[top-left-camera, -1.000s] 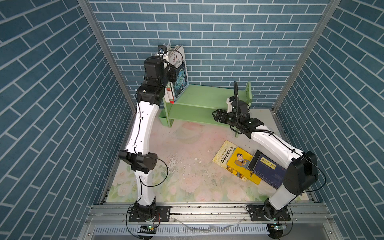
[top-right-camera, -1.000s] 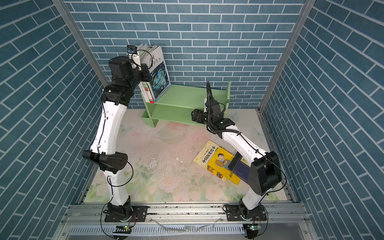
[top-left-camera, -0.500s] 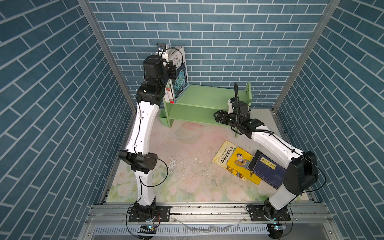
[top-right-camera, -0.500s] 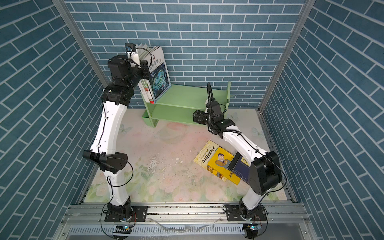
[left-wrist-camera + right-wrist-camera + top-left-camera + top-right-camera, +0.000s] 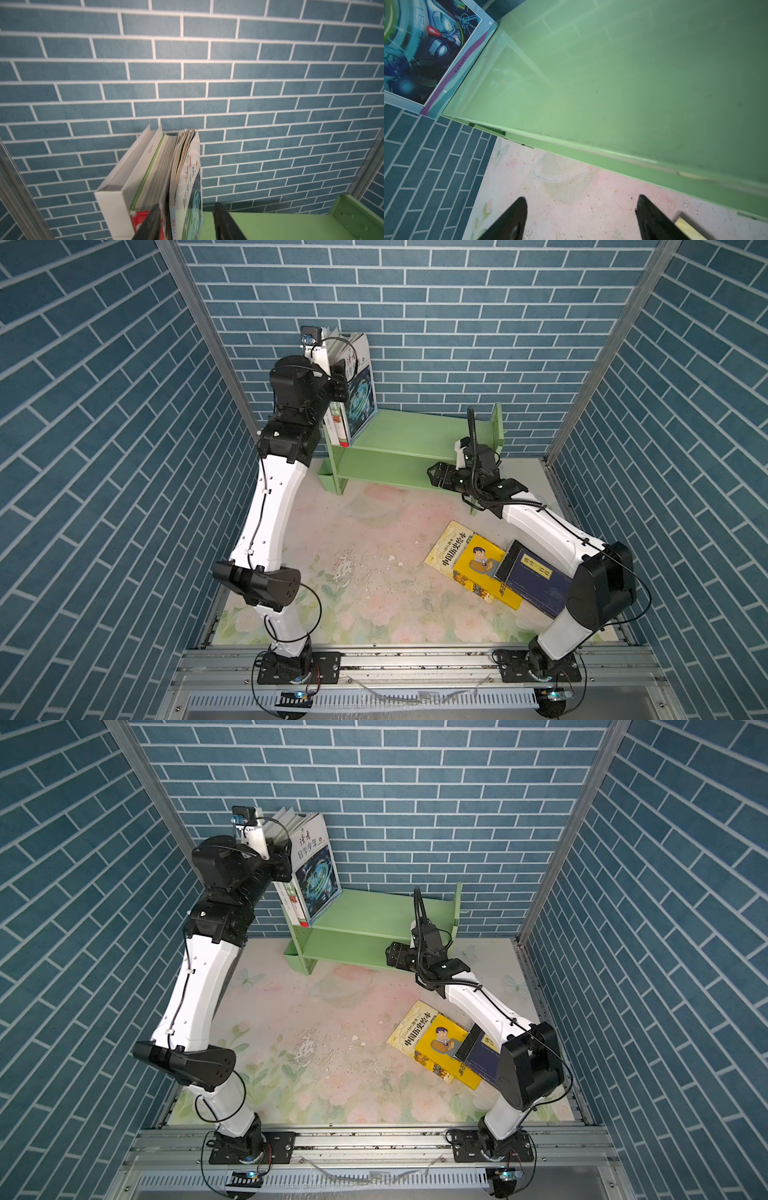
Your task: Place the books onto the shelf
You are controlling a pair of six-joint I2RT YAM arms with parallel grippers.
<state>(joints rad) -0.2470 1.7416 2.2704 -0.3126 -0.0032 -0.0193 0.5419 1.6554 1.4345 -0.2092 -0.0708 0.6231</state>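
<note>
Left tool: raised to the top tier of the shelf. Its two dark fingers stand apart on either side of the thin white book, with a sliver of gap on each side. It clamps nothing.
Right tool: well above the desk, just in front of the shelf's lower tier, with its fingers wide apart and nothing between them.
Shelved books: three stand upright at the shelf end where the left tool is. Beside the thin white book is the green-and-red encyclopedia, then the plain white book.
Books still on the desk: an overlapping pile lies on the near side of the right tool, near that arm's base. The pale yellow book is lowest, the bright yellow book lies over it and the navy book is on top.
Unclear: a black strip along the navy book's edge may be a separate black book; the top views do not settle it.
Handling: the thin white book looks floppy, with curled pages, and is likely to sag or tip without neighbours. The desk books look stiffer, flat and fairly light, with glossy covers that may slip.
Where to hold: probably an overhanging edge of the navy book, pinching cover and pages together.
</note>
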